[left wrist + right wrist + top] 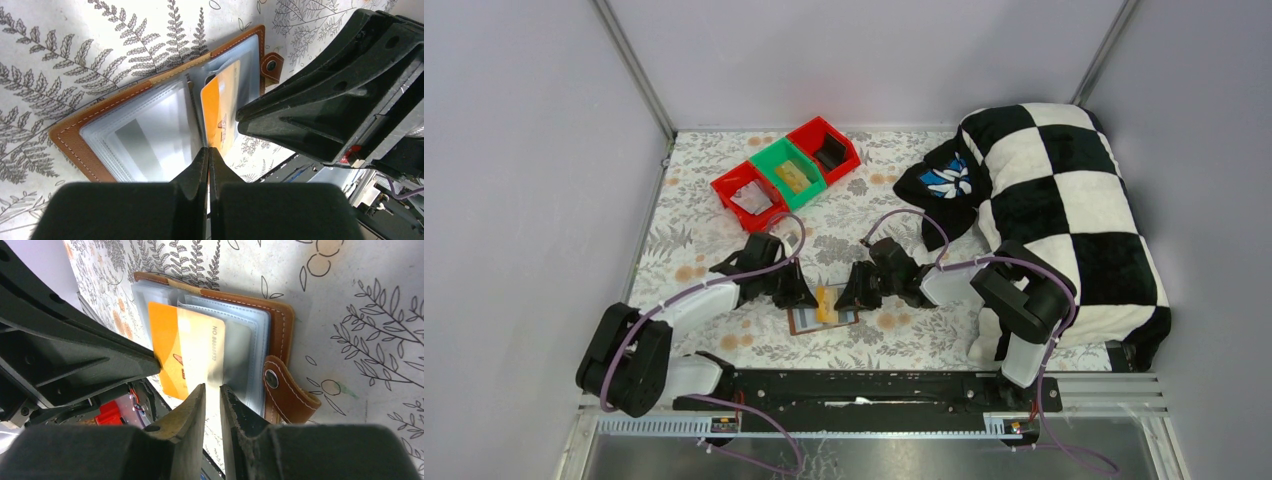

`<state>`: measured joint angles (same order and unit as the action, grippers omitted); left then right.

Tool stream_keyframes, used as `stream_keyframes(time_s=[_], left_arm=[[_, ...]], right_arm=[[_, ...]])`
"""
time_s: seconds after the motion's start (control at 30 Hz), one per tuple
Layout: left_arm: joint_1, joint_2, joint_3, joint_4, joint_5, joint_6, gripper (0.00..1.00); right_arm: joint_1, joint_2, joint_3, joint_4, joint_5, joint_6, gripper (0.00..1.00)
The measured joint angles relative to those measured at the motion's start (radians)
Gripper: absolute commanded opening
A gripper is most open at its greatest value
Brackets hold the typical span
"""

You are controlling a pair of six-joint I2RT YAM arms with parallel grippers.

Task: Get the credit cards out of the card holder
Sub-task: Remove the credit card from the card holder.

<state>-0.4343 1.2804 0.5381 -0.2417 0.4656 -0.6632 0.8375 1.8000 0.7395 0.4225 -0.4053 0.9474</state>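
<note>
The small brown leather-look card holder lies opened flat on the flower-patterned surface, between the two grippers and near the arm bases. Its clear plastic sleeves face up.

An orange credit card is partly out of its sleeve and sticks past the edge of the holder, but it is not yet free. Its other part is pale cream with a printed number. On the other half, a greyish card shows through the stacked sleeves. How many more cards are under it I cannot tell.

The left gripper has its fingers pressed together right at the edge of the orange card. It seems to pinch this edge, though the pictures do not show it surely. The right gripper has a narrow gap between its fingers, over the end of the orange card's sleeve. Whether it clamps the sleeve I cannot tell.

No card lies loose on the surface. Further away stands a row of red and green plastic bins.

In my judgement the task is at an early stage: the first card is halfway out, and all the others are left.
</note>
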Motion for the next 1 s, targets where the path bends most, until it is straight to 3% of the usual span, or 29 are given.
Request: stream_keyframes(time_s=[0.43,1.0], left_arm=[[0.043,-0.069,0.006,-0.073,0.0,0.0,0.0],[0.056,-0.14,0.006,-0.14,-0.072,-0.001,0.0]], right_arm=[[0.001,-0.046,0.0,-0.052,0.039,-0.012,0.39],[0.0,-0.078,0.004,-0.074,0.041,-0.032,0.43]])
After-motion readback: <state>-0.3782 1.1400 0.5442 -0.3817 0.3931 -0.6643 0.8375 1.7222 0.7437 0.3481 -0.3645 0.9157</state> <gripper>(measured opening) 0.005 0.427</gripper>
